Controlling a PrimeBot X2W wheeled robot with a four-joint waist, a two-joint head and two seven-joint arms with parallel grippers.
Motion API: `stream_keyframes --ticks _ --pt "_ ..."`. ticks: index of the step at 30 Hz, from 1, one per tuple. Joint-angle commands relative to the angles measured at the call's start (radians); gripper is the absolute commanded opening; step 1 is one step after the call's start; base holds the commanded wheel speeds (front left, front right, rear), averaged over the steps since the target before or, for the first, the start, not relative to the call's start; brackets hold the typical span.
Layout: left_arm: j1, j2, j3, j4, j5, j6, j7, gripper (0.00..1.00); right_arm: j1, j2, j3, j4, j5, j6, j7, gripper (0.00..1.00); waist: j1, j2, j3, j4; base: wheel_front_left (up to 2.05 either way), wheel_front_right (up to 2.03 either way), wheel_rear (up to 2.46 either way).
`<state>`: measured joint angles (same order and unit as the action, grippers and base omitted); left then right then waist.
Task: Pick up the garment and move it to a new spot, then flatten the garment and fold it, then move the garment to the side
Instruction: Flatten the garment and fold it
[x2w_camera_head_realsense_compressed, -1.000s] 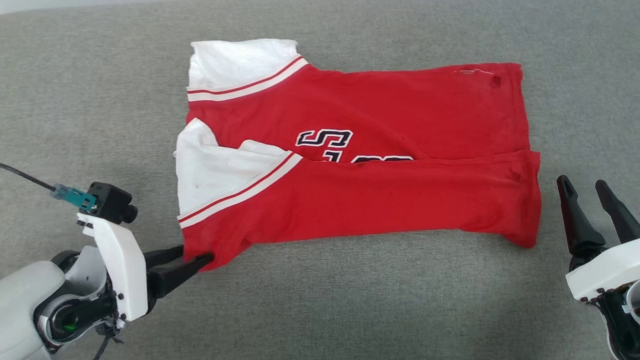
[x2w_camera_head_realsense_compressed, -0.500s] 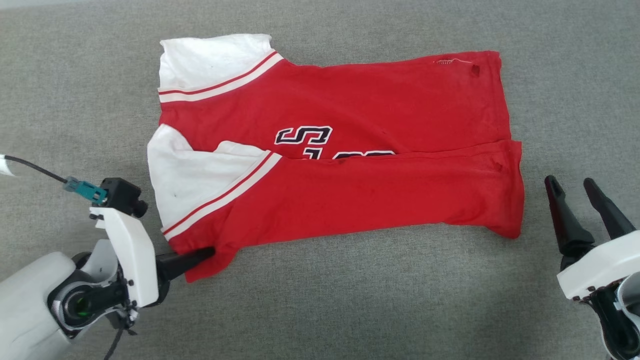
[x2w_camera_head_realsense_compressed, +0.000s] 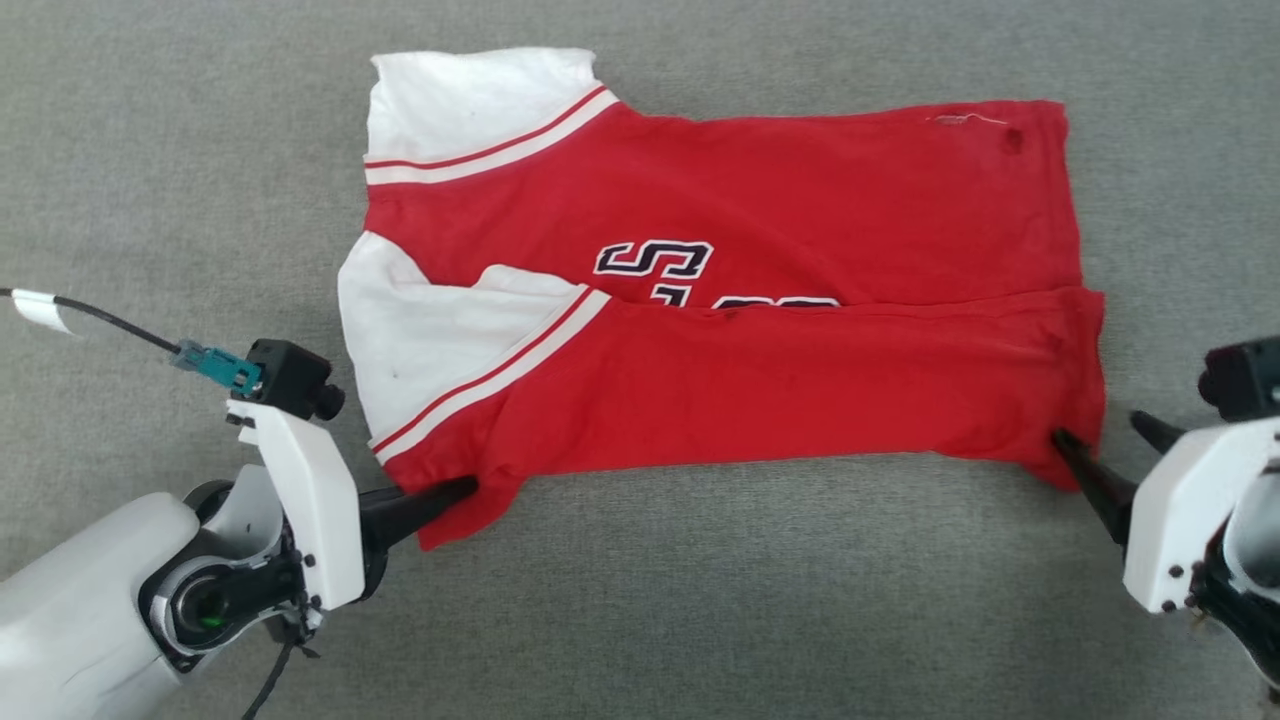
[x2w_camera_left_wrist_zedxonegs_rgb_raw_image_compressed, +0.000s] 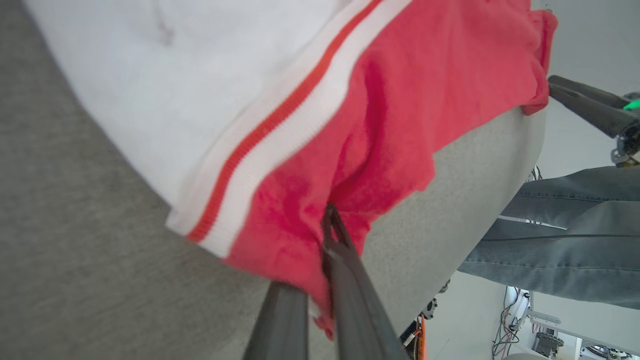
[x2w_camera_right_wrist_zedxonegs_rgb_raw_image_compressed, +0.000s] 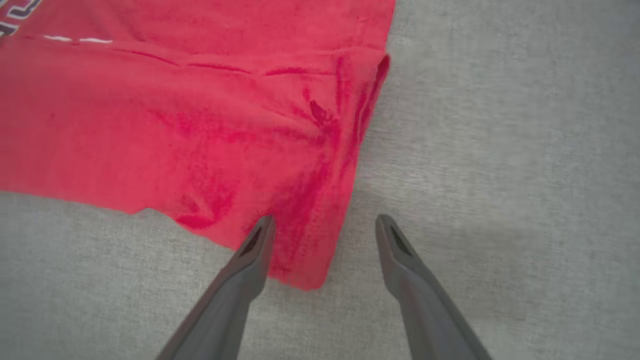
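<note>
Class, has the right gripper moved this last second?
Yes. The right gripper has come in to the red jersey's near right corner, open jaws straddling it.

Head camera looks steeply down on the garment (x2w_camera_head_realsense_compressed: 720, 400); both wrist cameras sit close at its corners.

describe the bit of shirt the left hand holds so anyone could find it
On the grey surface lies a red jersey, sleeves toward the robot's left. The left hand is shut on its red near left corner, below the nearer sleeve's striped trim. The near right corner lies loose between the right hand's open fingers.
</note>
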<state>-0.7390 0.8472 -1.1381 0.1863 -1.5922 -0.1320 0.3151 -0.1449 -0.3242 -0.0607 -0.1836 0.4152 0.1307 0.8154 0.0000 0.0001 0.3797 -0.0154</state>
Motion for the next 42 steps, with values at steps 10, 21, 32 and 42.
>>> stream_keyframes --ticks 10,21,32,42 --pt "-0.001 -0.026 0.017 -0.009 0.023 0.003 -0.04 0.0 -0.075 0.025 0.018 0.169 -0.013 0.0 0.049 0.37 0.0 -0.0001 0.008 0.03 0.0 0.0 0.0" --pt "0.037 0.017 0.035 -0.06 0.02 0.003 -0.085 0.0 -0.06 0.007 -0.007 0.181 0.023 0.0 -0.008 0.0 0.0 -0.0001 -0.011 0.033 0.0 0.0 0.0" --pt "0.13 0.121 0.0 -0.187 0.049 0.003 -0.129 0.0 0.066 -0.016 -0.036 0.082 0.045 0.0 0.005 0.0 0.0 -0.0001 -0.033 0.042 0.0 0.0 0.0" --pt "0.16 0.134 -0.006 -0.212 0.069 0.003 -0.19 0.58 0.131 0.009 -0.083 0.016 0.025 0.0 -0.041 1.0 0.0 -0.0001 -0.061 0.042 0.0 0.0 0.0"
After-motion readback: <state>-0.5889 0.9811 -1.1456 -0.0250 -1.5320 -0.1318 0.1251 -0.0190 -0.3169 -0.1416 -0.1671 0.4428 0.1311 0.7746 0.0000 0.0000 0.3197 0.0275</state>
